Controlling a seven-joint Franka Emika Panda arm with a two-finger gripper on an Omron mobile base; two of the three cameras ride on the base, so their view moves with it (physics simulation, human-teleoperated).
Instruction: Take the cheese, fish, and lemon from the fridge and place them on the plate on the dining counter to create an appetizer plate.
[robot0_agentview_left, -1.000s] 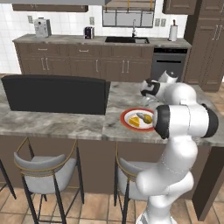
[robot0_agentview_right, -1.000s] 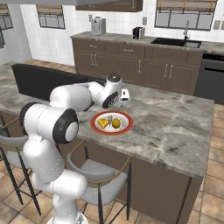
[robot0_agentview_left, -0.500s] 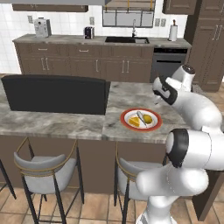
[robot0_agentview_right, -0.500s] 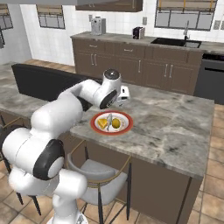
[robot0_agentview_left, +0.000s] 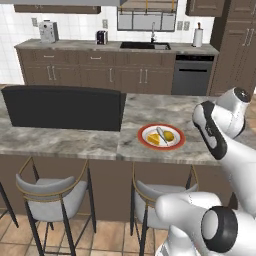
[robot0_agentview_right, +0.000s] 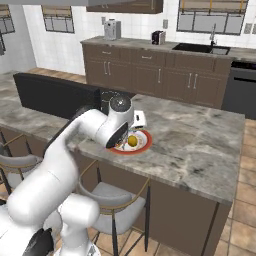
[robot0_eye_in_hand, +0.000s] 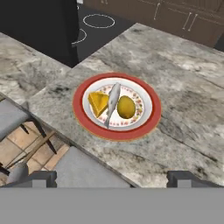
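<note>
We look across the dining counter, a long grey marbled top with a black rectangular inset standing along its far side and two grey-cushioned stools tucked beneath its near edge. Behind it runs the wall counter with its sink and dark brown cabinets. On the dining counter, close to the near edge and just beside the black inset's end, sits the plate, round and white with a wide red rim. It holds all three foods, lying close together inside the white centre. In the hand view the plate shows them most clearly: the cheese, a yellow-orange wedge, lies on the left; the fish, slim and silvery, runs lengthwise down the middle and touches the wedge's edge; the lemon, a round yellow ball, rests just beside the fish on the right. From the left base view we see the same order, cheese, fish and lemon. In the right base view the arm covers part of the plate, with the lemon still showing. The gripper hangs above the counter's near edge, apart from the plate, its fingertips spread wide with nothing between them.
</note>
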